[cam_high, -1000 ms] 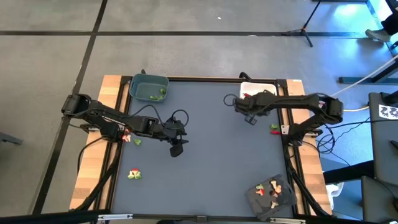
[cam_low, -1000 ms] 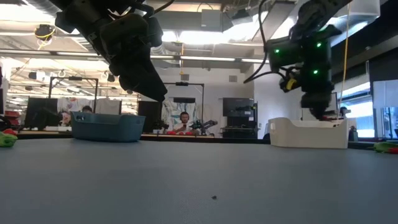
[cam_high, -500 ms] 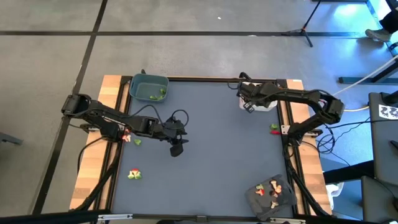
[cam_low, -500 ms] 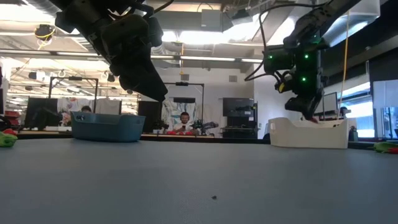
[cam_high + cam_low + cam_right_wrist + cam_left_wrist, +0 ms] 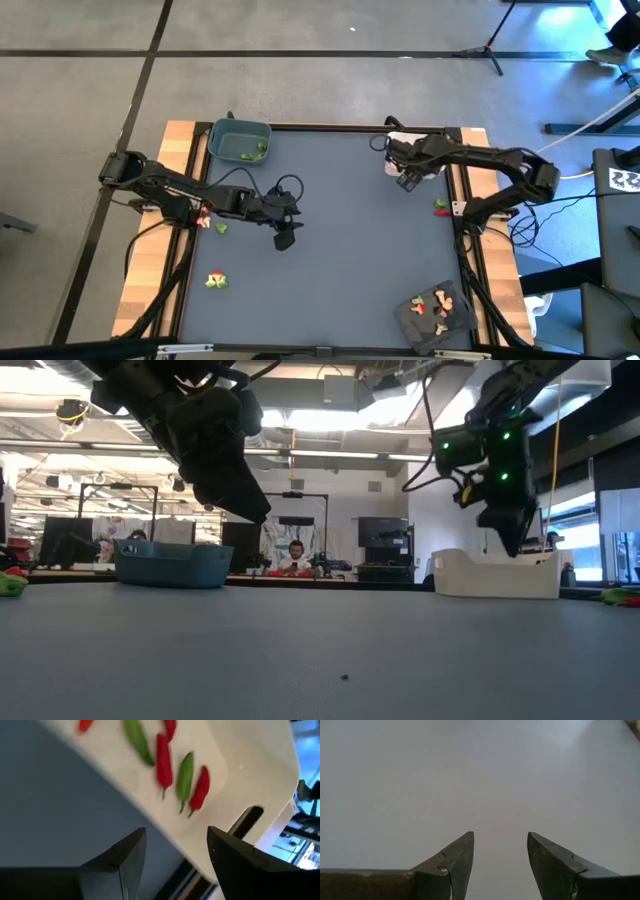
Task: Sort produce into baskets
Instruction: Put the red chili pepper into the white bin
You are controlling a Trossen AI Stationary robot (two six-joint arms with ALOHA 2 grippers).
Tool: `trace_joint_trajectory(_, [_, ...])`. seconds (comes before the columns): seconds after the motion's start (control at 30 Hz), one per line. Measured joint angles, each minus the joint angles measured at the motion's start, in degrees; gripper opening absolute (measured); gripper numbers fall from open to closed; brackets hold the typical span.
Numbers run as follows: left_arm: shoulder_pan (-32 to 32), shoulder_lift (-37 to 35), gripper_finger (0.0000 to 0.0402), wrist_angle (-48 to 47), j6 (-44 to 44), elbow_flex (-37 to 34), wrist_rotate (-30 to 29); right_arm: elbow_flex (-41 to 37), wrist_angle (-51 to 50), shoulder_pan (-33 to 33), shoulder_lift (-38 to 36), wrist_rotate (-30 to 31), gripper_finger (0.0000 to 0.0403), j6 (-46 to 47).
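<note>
White plastic formed the rounded tub (image 5: 235, 775) at the table's far right corner, holding slim red and green peppers (image 5: 186, 780). Over its near edge hung the right gripper (image 5: 408, 178), fingers apart and empty, probably just after a drop; next it needed the loose produce (image 5: 441, 206) nearby. Mid-table, the left gripper (image 5: 500, 857) hovered, fingers apart, above smooth grey matting (image 5: 470, 775).

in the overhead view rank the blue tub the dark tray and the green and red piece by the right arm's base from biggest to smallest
1. Dark tray, widest footprint, and clearly so.
2. Blue tub, next in size; the gap is clear.
3. Green and red piece, far smaller than either.
</note>
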Motion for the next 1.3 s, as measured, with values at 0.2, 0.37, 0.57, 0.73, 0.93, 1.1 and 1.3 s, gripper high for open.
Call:
trace_joint_trajectory(0.2, [-0.02,0.00,0.0180,0.00,-0.02,0.00,0.02,0.00,-7.12,6.55,-3.39,-6.08,0.0211,0.00])
trace_joint_trajectory(0.37, [-0.02,-0.01,0.0180,0.00,-0.39,-0.01,0.02,-0.02,-11.86,12.79,-3.64,-8.06,0.0211,0.03])
trace_joint_trajectory(0.57, [-0.02,0.00,0.0180,0.00,-0.30,-0.01,0.02,-0.02,-11.97,18.04,-3.63,-11.60,0.0211,0.94])
trace_joint_trajectory(0.73, [-0.02,0.00,0.0180,-0.01,-0.09,-0.01,0.04,-0.36,-11.86,19.89,-3.63,-14.32,0.0211,3.18])
trace_joint_trajectory(0.93, [-0.04,-0.01,0.0180,-0.01,-0.09,-0.01,0.04,-7.64,-10.21,19.75,-3.63,-19.62,0.0186,3.89])
trace_joint_trajectory(1.1, [-0.04,0.00,0.0180,0.00,0.13,-0.01,0.07,-11.75,-9.61,19.73,-3.58,-20.04,0.0152,6.57])
trace_joint_trajectory(1.3, [-0.04,0.00,0.0180,0.04,0.33,-0.01,-0.50,-13.73,-4.86,19.69,-2.90,-17.51,0.0127,5.84])
